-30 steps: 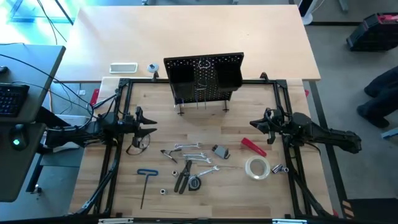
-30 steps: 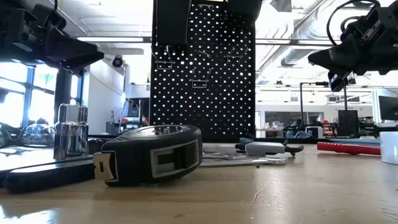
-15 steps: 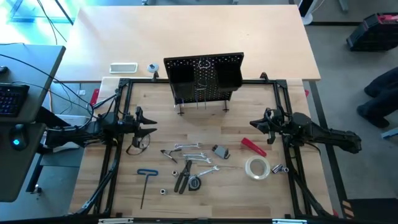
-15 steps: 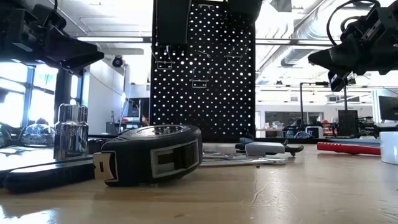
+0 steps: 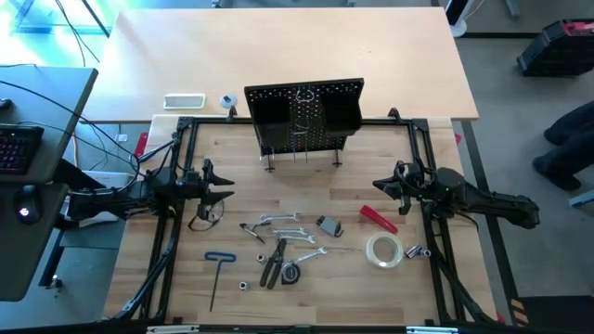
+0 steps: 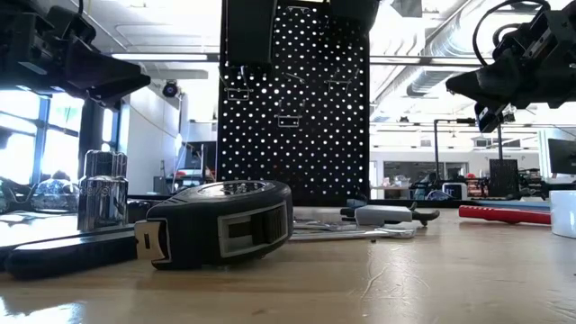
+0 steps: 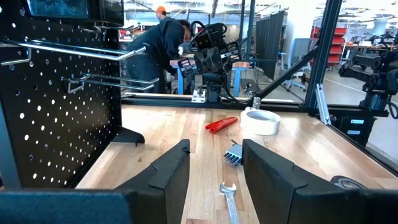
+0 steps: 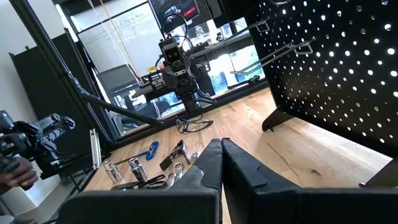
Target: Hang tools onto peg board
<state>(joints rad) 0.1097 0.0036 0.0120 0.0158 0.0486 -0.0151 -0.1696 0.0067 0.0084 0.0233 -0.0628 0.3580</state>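
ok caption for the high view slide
Both arms wait either side of the tools scattered on the table, peg board upright behind them.

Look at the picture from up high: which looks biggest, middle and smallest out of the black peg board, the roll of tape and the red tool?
1. peg board: by far the biggest.
2. tape roll: a wide ring.
3. red-handled tool: similar in length to the tape roll but much thinner, so it looks smallest.

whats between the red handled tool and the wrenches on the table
A small grey block-like tool lies between the red-handled tool and the silver wrenches; the high view shows it best.
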